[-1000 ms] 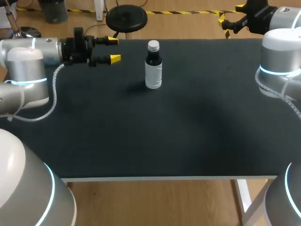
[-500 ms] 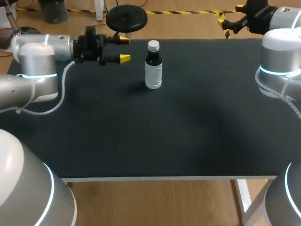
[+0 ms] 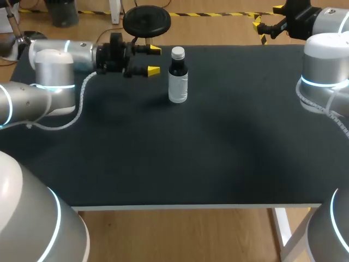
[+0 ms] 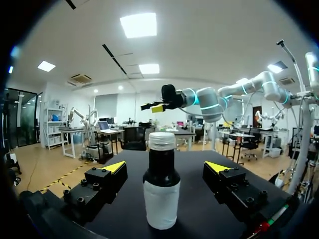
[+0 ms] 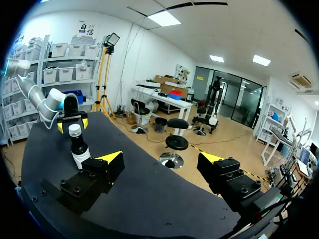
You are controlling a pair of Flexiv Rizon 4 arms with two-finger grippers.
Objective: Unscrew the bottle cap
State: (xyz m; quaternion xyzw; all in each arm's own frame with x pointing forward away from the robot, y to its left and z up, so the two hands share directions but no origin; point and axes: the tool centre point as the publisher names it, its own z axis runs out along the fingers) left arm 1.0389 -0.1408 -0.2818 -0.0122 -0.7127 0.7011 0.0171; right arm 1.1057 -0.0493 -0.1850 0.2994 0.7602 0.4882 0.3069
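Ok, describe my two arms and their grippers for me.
Both the left arm and right arm are rounded silver-white tubes with glowing light-blue rings at the joints and a white coiled cable. The left gripper and right gripper are black and blocky, each with two yellow wedge-shaped tips.

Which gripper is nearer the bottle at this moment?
Left. The left gripper sits open just beside the bottle, not touching; the right gripper is far off near the table's far right corner.
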